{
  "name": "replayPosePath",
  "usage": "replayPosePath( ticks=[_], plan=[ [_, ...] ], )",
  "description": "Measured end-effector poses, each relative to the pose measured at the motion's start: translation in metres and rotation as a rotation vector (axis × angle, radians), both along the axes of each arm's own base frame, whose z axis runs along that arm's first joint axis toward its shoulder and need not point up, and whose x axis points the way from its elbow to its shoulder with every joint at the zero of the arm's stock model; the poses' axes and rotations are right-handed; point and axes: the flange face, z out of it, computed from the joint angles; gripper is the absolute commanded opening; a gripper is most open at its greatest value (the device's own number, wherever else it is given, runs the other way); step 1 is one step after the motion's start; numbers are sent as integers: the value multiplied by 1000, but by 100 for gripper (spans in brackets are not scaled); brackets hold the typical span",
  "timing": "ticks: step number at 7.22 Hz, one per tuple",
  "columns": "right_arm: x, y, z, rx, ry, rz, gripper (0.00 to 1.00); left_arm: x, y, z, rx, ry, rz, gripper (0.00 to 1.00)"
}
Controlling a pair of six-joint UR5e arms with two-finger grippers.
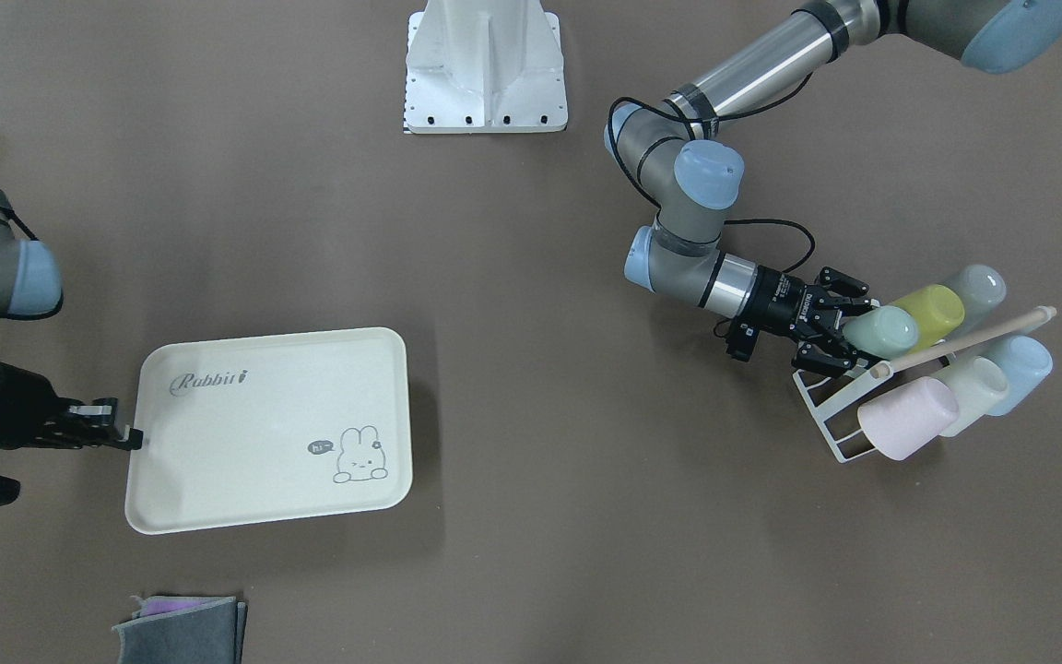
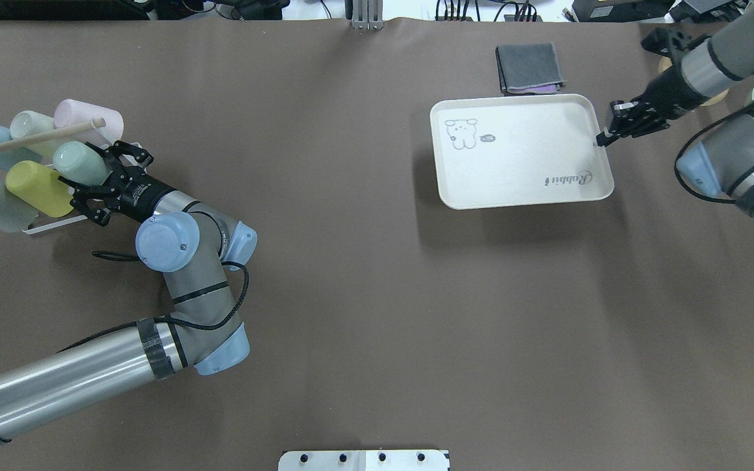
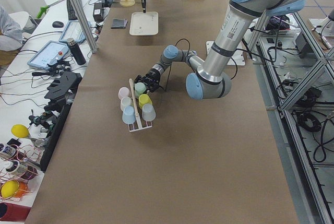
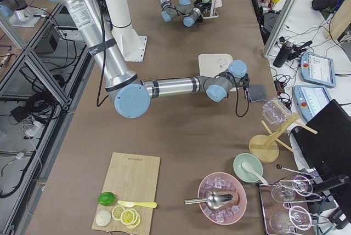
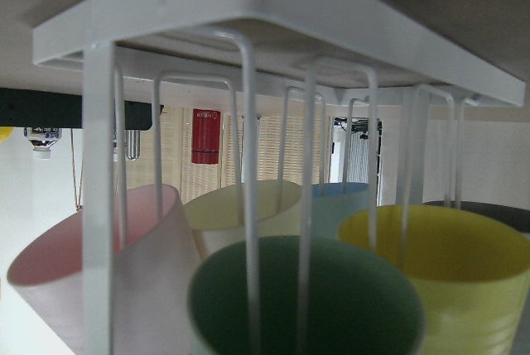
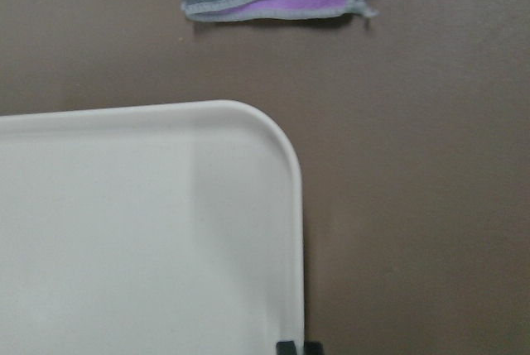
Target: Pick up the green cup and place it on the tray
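The green cup [image 1: 881,332] hangs upside down on a white wire rack [image 1: 824,417], its mouth toward the table. My left gripper is closed on it, one finger on each side of the cup's rim. The overhead view shows the same cup [image 2: 79,163] and gripper [image 2: 95,191]. The left wrist view looks into the cup's mouth [image 5: 306,305] through the rack wires. The cream tray [image 1: 264,424] with "Rabbit" script is held up above the table and holds nothing. My right gripper [image 1: 125,437] is shut on the rim of its short edge; its fingertips [image 6: 286,345] show at that rim.
The rack also holds a yellow-green cup [image 1: 929,309], a grey-blue cup [image 1: 978,286], a pink cup [image 1: 904,420], a cream cup [image 1: 973,392] and a blue cup [image 1: 1020,364] under a wooden dowel [image 1: 964,341]. A folded grey and purple cloth [image 1: 181,627] lies beyond the tray.
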Motion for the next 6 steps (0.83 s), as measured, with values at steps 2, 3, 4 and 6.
replayPosePath(
  ticks=[2,3,4,6],
  plan=[
    [-63,2,-46,-9,28,13,0,-17,9,-29,-12,-22,-4,22],
    [-85,5,-64,-14,30,23,0,-28,11,-43,-14,-19,-11,22],
    [-106,9,-82,-21,30,37,0,-39,13,-58,-18,-5,-23,23],
    [-142,17,-118,-36,24,70,0,-55,25,-93,-49,79,-69,23]
  ],
)
